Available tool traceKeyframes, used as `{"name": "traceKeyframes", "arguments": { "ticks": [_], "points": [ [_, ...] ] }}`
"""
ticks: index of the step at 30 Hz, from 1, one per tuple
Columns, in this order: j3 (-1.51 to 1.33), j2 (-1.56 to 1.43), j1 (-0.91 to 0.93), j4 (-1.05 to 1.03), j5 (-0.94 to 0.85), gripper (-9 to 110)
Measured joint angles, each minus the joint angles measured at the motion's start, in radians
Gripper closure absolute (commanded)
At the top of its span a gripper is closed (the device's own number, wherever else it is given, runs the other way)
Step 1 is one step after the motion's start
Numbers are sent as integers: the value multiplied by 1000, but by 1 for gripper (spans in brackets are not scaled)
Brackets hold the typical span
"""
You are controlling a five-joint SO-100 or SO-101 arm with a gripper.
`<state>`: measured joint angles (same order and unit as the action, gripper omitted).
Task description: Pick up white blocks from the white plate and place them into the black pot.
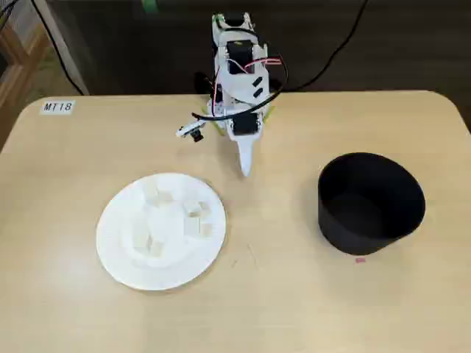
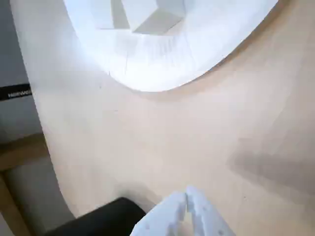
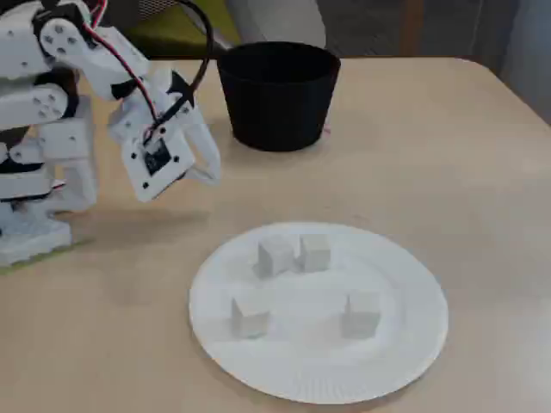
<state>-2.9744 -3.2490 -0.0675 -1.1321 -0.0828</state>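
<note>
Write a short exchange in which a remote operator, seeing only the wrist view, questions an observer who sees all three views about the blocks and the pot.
Operator: My wrist view shows only part of the plate. How many blocks lie on it?
Observer: At least four blocks show on the plate in a fixed view.
Operator: I see only a black sliver of the pot. Is anything in it?
Observer: In a fixed view from above, no block shows inside the pot.
</note>
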Motion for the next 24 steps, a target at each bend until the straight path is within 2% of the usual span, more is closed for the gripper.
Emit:
{"name": "traceKeyframes", "arguments": {
  "ticks": [3,7,10,18,24],
  "points": [
    [38,60,48,38,43,104],
    [480,522,97,58,77,104],
    [612,696,95,63,84,104],
    [663,736,98,58,31,104],
    [808,750,242,-87,-72,104]
  ]
}}
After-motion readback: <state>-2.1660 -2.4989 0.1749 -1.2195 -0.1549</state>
